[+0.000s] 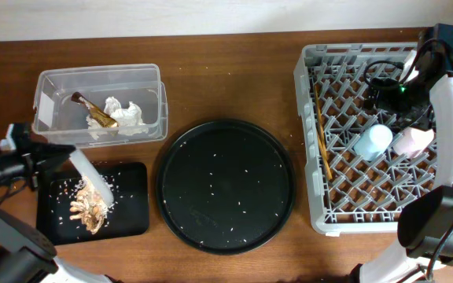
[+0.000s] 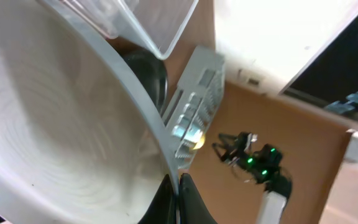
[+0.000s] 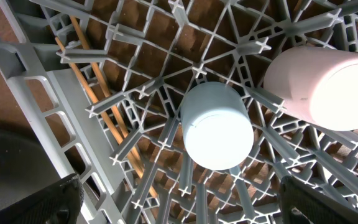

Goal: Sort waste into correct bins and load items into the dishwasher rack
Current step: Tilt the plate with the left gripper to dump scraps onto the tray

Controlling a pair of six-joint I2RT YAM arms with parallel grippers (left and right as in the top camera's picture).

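My left gripper is shut on the rim of the pale grey bowl and holds it tipped on edge over the shallow black tray. Beige food scraps with rice grains lie on that tray. In the left wrist view the fingers pinch the bowl's rim. The clear tub holds white tissue and a brown stick scrap. My right gripper is open and empty above the dishwasher rack, just over the light blue cup, beside the pink cup and chopsticks. The yellow bowl is out of view.
The large round black tray lies in the middle with scattered rice grains on it. In the overhead view the blue cup, pink cup and chopsticks sit in the rack under the right arm.
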